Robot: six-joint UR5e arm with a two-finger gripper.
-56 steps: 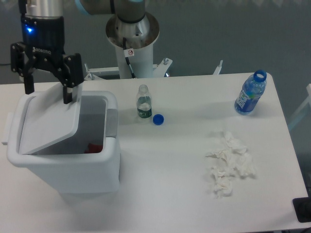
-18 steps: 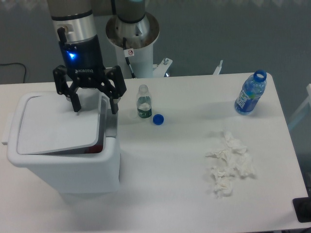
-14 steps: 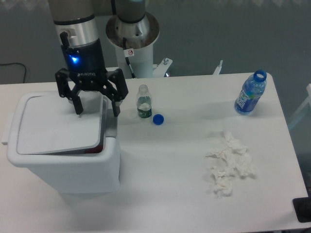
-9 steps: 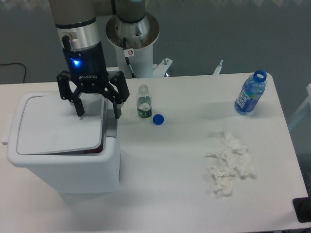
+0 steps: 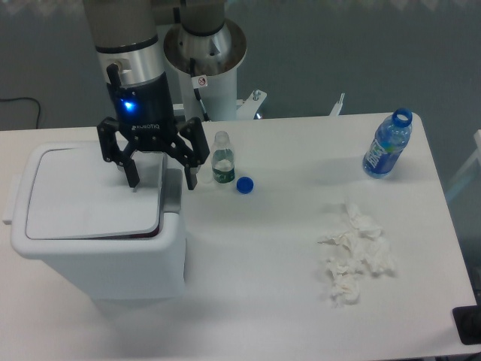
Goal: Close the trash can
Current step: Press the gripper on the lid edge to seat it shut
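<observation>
— Where does the trash can (image 5: 98, 248) stand?
— At the table's (image 5: 263, 301) left end; its lid (image 5: 94, 197) lies nearly flat, a thin dark gap showing under the front edge.
— And the gripper (image 5: 163, 179)?
— Spread wide above the lid's right edge, holding nothing; one fingertip (image 5: 134, 183) is over the lid, the other just right of the grey push tab (image 5: 173, 197).

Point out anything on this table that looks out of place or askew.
The small clear bottle stands uncapped, its blue cap loose on the table beside it. The blue water bottle near the far right edge is open too. Crumpled tissues lie scattered. The trash can lid sits nearly flat, a dark gap showing at its right edge.
</observation>
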